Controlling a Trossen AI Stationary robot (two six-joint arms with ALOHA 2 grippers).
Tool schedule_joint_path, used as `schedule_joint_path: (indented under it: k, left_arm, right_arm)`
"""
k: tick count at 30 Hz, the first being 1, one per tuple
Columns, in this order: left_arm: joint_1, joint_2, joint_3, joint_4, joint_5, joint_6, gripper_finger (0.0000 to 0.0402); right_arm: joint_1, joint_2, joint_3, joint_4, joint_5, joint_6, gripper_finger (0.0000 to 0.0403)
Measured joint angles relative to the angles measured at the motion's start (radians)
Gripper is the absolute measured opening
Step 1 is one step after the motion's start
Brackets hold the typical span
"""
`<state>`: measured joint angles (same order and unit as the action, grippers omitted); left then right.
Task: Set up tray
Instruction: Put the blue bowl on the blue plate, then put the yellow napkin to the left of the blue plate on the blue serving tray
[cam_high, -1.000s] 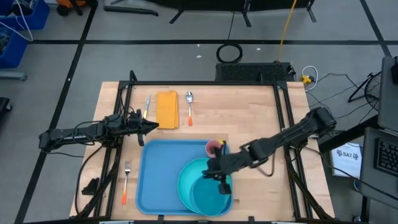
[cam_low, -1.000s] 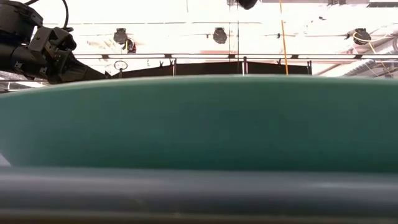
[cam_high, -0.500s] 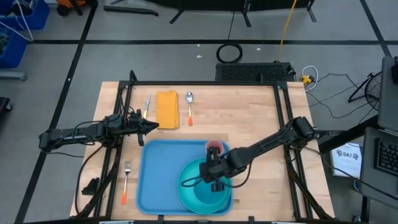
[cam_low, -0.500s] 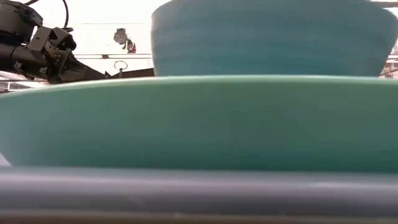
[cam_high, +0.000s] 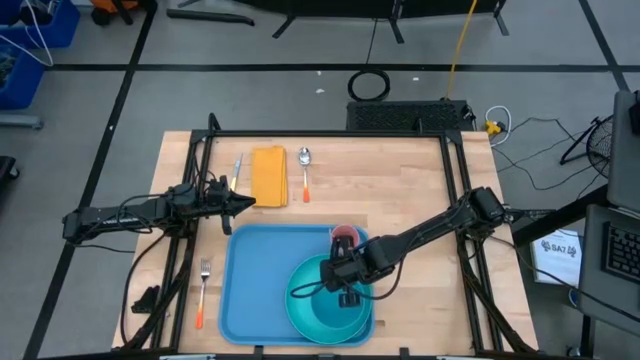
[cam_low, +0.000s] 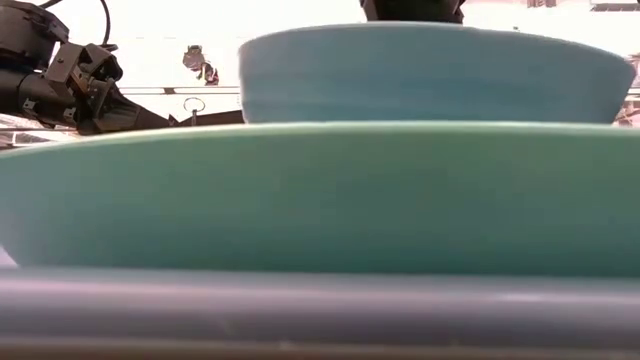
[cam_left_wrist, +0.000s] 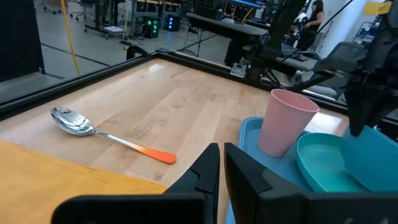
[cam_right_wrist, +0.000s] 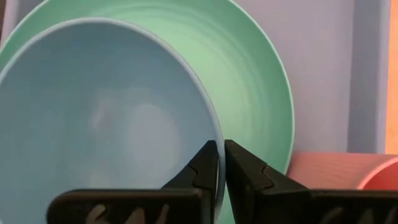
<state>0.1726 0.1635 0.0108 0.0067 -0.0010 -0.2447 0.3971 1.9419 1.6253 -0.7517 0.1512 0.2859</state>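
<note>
While the left hand (cam_high: 246, 201) hangs over the bare wood just off the tray's far-left corner, its fingers (cam_left_wrist: 205, 175) nearly together with only a thin slit between them and nothing held, the right hand (cam_high: 347, 297) is down over the dishes on the tray (cam_high: 250, 285). The tray lies flat on the near half of the worktop (cam_high: 400, 180), its long sides running along the near edge. On its right part sits a round teal plate (cam_high: 302, 300), and on that plate rests a lighter blue bowl (cam_high: 335, 313). In the right wrist view the 2 fingers (cam_right_wrist: 200, 169) are pinched on the bowl's rim (cam_right_wrist: 214, 140), one inside and one outside. In the low view the bowl (cam_low: 430, 75) stands on the plate (cam_low: 320, 195), level, with the dark hand above it.

A pink cup (cam_high: 344, 237) stands upright at the tray's far-right corner, touching or just beside the plate. A fork (cam_high: 203, 290) with an orange handle lies on the wood left of the tray, apart from it. Along the far side lie a folded yellow cloth (cam_high: 270, 176), a spoon (cam_high: 305, 170) with an orange handle to its right, and a thin utensil (cam_high: 236, 170) to its left, too small to identify.
</note>
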Motion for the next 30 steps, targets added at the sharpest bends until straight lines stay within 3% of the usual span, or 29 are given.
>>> schedule_joint_path:
  k: [16, 30]
  left_arm:
    - [0.000, 0.000, 0.000, 0.000, 0.000, 0.001, 0.0026]
    - [0.000, 0.000, 0.000, 0.000, 0.000, 0.002, 0.0026]
  right_arm:
    - [-0.005, 0.000, 0.000, 0.024, -0.025, -0.010, 0.0031]
    - [-0.033, 0.000, 0.000, 0.080, -0.016, -0.051, 0.0123]
